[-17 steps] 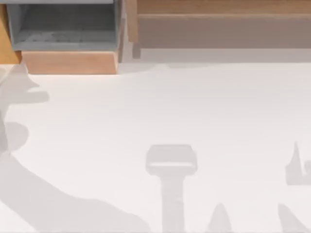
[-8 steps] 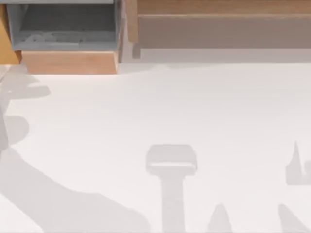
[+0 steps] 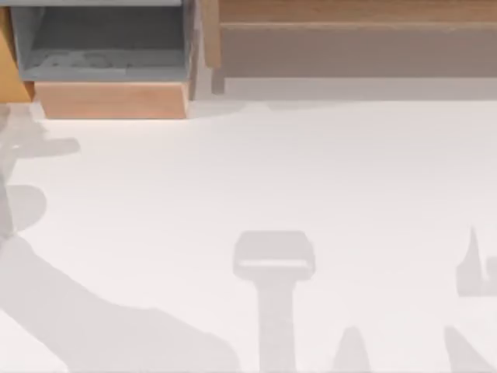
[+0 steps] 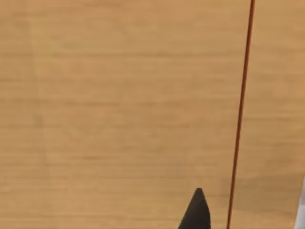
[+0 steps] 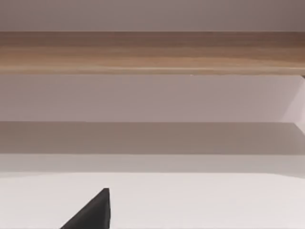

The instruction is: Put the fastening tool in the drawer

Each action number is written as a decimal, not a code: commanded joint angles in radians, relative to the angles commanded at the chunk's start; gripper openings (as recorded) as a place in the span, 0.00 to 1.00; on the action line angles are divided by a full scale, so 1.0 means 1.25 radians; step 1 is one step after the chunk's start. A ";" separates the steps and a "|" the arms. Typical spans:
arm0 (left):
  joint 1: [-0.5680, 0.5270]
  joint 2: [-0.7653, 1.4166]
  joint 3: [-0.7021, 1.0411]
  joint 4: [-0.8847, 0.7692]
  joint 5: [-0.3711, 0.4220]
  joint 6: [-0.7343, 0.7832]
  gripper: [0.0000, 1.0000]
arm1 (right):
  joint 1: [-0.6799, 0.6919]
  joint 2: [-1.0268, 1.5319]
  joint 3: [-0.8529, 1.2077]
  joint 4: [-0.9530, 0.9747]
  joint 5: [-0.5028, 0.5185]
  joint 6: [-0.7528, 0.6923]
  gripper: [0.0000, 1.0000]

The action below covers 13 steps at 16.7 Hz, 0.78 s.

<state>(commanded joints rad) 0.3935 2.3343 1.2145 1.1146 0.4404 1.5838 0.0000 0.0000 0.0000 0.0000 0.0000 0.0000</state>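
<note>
The drawer [image 3: 112, 99] stands open at the table's far left, with a grey inside and a light tan front panel facing the table. A faint pale patch lies on its floor, and I cannot tell what it is. The fastening tool is out of view. A black tip of my left gripper [image 4: 195, 212] sits close against a tan wooden surface crossed by a thin dark red seam [image 4: 240, 119]. A black tip of my right gripper [image 5: 93, 210] hangs over the white table, facing the wooden shelf unit [image 5: 152, 52].
The long wooden shelf unit [image 3: 349, 15] runs along the far edge to the right of the drawer. Arm shadows fall on the white table [image 3: 311, 171] at its left edge, near middle and near right.
The shadow at the table's far left, just below the drawer front, has drawn back toward the left edge. The drawer and the shelf unit have not moved.
</note>
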 joint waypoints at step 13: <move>0.005 0.005 -0.004 -0.006 0.000 -0.004 0.00 | 0.000 0.000 0.000 0.000 0.000 0.000 1.00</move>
<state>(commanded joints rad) 0.3991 2.3411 1.2101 1.1075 0.4405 1.5785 0.0000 0.0000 0.0000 0.0000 0.0000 0.0000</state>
